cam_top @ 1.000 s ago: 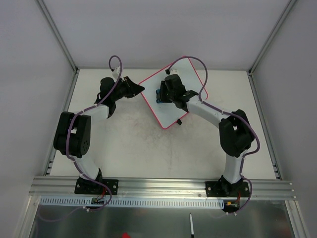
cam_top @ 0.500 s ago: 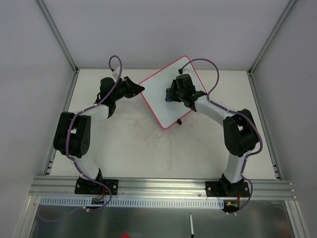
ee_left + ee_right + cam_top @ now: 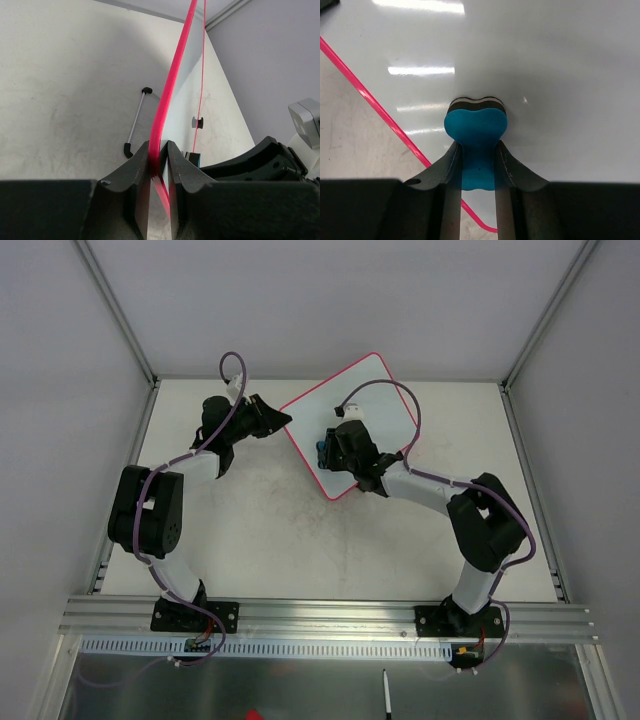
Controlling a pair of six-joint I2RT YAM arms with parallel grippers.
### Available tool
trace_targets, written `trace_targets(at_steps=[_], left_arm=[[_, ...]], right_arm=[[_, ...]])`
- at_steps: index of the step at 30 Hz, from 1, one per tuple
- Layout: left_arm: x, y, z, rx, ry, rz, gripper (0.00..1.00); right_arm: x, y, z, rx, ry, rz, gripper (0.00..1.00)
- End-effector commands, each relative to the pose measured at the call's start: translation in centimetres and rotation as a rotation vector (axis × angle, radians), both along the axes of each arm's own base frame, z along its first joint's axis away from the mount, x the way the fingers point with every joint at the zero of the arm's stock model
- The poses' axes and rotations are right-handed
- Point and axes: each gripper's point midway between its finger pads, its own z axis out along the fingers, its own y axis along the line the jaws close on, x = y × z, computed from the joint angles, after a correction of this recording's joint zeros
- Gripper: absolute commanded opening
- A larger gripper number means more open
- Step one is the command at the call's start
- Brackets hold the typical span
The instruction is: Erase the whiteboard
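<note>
The whiteboard [image 3: 375,400], white with a pink-red rim, lies tilted at the back middle of the table. My left gripper [image 3: 287,420] is shut on its left corner; in the left wrist view the rim [image 3: 170,95] runs up from between the jaws of the left gripper [image 3: 159,165]. My right gripper [image 3: 325,448] is shut on the blue bone-shaped eraser [image 3: 476,131] and presses its dark felt side on the board's lower left part [image 3: 545,75]. The board surface around the eraser looks clean.
A thin metal leg of the board's stand with black ends [image 3: 136,122] lies on the table beside the board in the left wrist view. A small black clip [image 3: 361,486] sits at the board's near edge. Cage walls stand left, right and behind.
My right gripper has swept the eraser across the board, first toward the right and back, then down toward the board's near left edge. The left gripper and the board have stayed put.
</note>
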Motion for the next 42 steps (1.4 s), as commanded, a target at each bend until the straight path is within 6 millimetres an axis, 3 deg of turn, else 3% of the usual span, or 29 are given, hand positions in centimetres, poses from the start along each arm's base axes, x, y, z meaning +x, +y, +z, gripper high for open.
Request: trace_targets(at_steps=[1, 7, 9, 11, 12, 15, 16, 17, 19, 20, 22, 24, 29, 37, 38, 42], left_arm=[[-0.7, -1.3, 2.2, 0.004, -0.062, -0.052, 0.0], [-0.7, -1.3, 2.3, 0.005, -0.064, -0.057, 0.0], [-0.6, -1.3, 2.4, 0.004, -0.063, -0.055, 0.0], [-0.5, -1.4, 2.4, 0.003, -0.062, -0.055, 0.0], [-0.5, -1.3, 2.5, 0.003, -0.063, -0.052, 0.0], [-0.4, -1.3, 2.6, 0.005, -0.063, -0.049, 0.0], [-0.4, -1.3, 2.6, 0.006, -0.06, -0.049, 0.0], [-0.4, -1.3, 2.7, 0.005, -0.063, -0.05, 0.0], [-0.4, -1.3, 2.8, 0.005, -0.067, -0.051, 0.0], [-0.4, -1.3, 2.7, 0.006, -0.063, -0.049, 0.0], [-0.3, -1.1, 2.5, 0.012, -0.059, -0.038, 0.01], [-0.3, -1.1, 2.2, 0.015, -0.053, -0.035, 0.09], [-0.4, -1.0, 1.6, 0.023, -0.04, -0.033, 0.13], [-0.4, -1.0, 1.6, 0.029, -0.041, -0.035, 0.15], [-0.4, -1.0, 1.5, 0.031, -0.037, -0.033, 0.18], [-0.4, -0.9, 1.4, 0.034, -0.033, -0.025, 0.25]], right_arm=[[-2.3, 1.0, -2.5, -0.04, 0.048, 0.065, 0.0], [-2.8, -0.2, -2.2, -0.054, 0.047, 0.031, 0.01], [-2.9, -0.8, -0.6, -0.045, 0.019, 0.014, 0.02], [-3.5, -1.8, -0.2, -0.057, 0.017, 0.003, 0.02], [-3.6, -2.4, 1.2, -0.051, -0.007, -0.01, 0.02], [-4.8, -5.0, 1.2, -0.133, 0.026, -0.058, 0.03], [-5.2, -5.7, 2.0, -0.138, 0.018, -0.068, 0.03], [-6.2, -6.9, 1.0, -0.175, 0.052, -0.078, 0.03], [-6.9, -8.5, 1.5, -0.194, 0.051, -0.11, 0.06], [-7.9, -9.9, 0.4, -0.233, 0.094, -0.129, 0.1], [-8.6, -11.5, 0.4, -0.241, 0.11, -0.158, 0.2], [-9.7, -13.1, -0.8, -0.271, 0.163, -0.175, 0.2], [-11.2, -15.5, -2.9, -0.277, 0.246, -0.198, 0.2], [-13.1, -16.7, -6.9, -0.311, 0.377, -0.191, 0.23], [-13.3, -16.7, -7.2, -0.316, 0.39, -0.184, 0.33], [-13.6, -16.6, -8.4, -0.333, 0.426, -0.176, 0.49]])
